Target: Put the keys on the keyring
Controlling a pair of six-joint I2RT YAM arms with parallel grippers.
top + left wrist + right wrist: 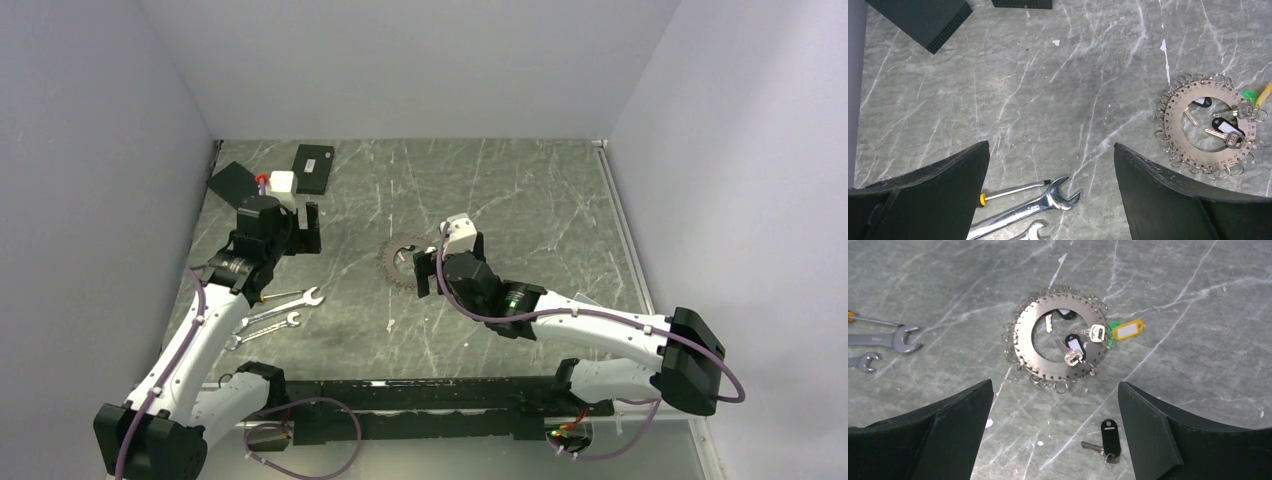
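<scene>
The keyring [402, 262] is a flat grey metal ring with holes and many small split rings round its edge, lying mid-table. It also shows in the left wrist view [1175, 117] and the right wrist view [1025, 335]. On it hang a key with a black tag [1073, 347], a silver key [1096, 332] and yellow [1128, 330] and green [1114, 326] tags. A loose key with a black tag [1109, 436] lies on the table between my right fingers. My right gripper [1055, 384] is open above it, just short of the ring. My left gripper [1050, 146] is open and empty, left of the ring.
Two silver wrenches [285, 302] and a thin screwdriver [1013, 191] lie below my left gripper [305, 238]. Two flat black boxes [313, 168] sit at the back left. Walls close in the table on three sides.
</scene>
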